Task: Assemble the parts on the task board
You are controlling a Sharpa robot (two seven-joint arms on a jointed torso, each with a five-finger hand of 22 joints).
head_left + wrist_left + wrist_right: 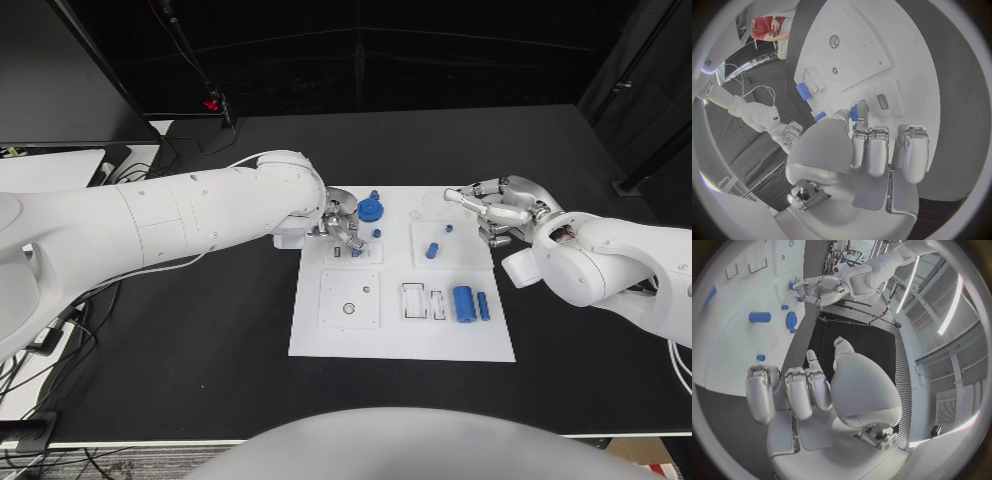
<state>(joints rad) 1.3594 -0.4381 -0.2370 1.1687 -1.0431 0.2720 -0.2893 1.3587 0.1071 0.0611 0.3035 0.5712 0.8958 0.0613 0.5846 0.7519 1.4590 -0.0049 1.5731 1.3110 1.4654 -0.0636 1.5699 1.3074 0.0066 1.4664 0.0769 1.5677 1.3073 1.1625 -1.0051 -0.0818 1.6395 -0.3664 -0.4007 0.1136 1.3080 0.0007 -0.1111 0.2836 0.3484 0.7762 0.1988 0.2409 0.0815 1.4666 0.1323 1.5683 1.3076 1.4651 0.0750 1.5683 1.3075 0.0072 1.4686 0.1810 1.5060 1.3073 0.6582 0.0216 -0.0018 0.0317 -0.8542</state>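
A: We see the white task board point(402, 340) lying flat mid-table. A large blue cylinder point(463, 303) lies on its side at the right, a slim blue bar point(483, 306) just beside it.

B: We also see a round blue gear-like part point(371, 209) near the top edge, and small blue pegs point(433, 249) on the upper plates.
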